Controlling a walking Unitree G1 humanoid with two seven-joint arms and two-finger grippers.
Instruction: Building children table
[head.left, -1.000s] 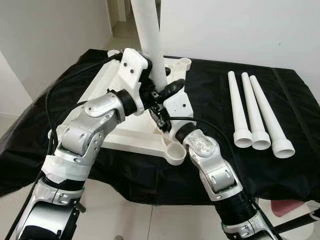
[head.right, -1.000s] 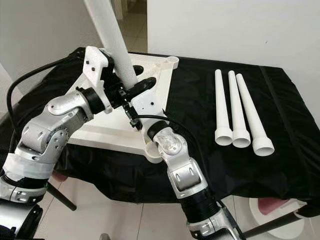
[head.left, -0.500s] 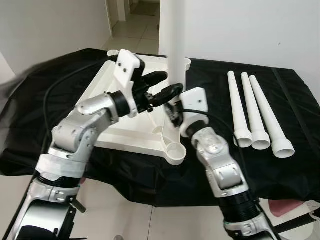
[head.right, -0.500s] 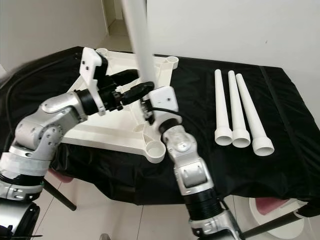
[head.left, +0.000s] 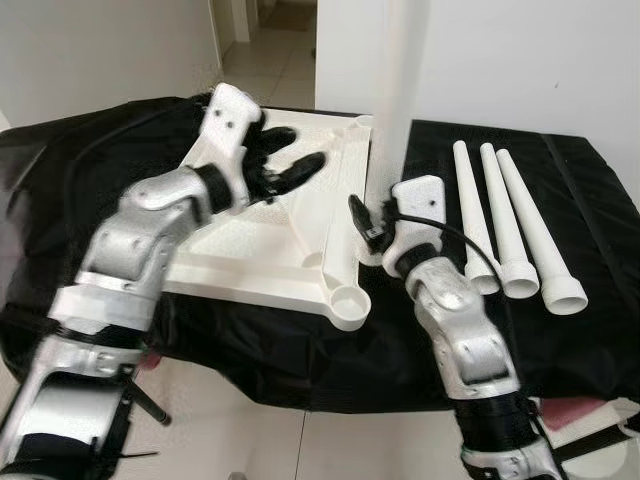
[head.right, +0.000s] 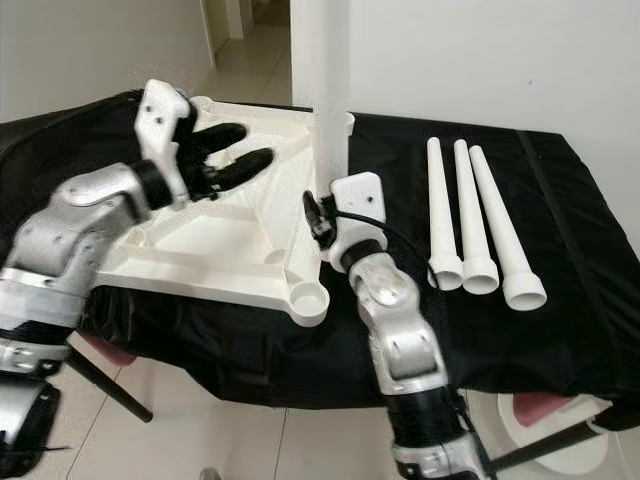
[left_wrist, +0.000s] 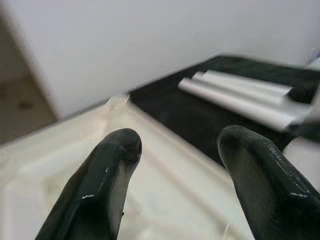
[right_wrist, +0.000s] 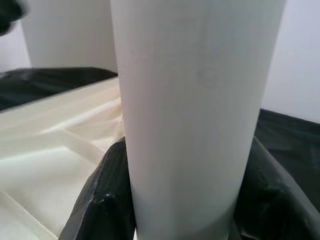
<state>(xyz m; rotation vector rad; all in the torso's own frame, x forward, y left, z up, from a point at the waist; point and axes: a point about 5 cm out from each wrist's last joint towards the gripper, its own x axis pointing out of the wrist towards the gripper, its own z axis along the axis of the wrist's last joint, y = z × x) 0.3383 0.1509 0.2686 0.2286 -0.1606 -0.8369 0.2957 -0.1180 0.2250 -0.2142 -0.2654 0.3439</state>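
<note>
The white tabletop (head.left: 250, 250) lies upside down on the black cloth, with a round socket (head.left: 346, 304) at its near right corner. My right gripper (head.left: 383, 212) is shut on a long white leg (head.left: 405, 90). It holds the leg upright by its lower end, over the tabletop's right edge close to the near right corner. The right wrist view shows the leg (right_wrist: 195, 115) clamped between both black fingers (right_wrist: 107, 200). My left gripper (head.left: 290, 155) hovers open over the far middle of the tabletop, left of the leg, with nothing between its fingers (left_wrist: 100, 185).
Three more white legs (head.left: 510, 225) lie side by side on the black cloth (head.left: 580, 200) to the right, flared ends towards me. A white wall stands behind the table. A pink and white object (head.left: 580, 412) sits on the floor at the lower right.
My right gripper has swung the leg from a left tilt to upright and carried it right. My left gripper has come away from the leg, moved left and stands open.
</note>
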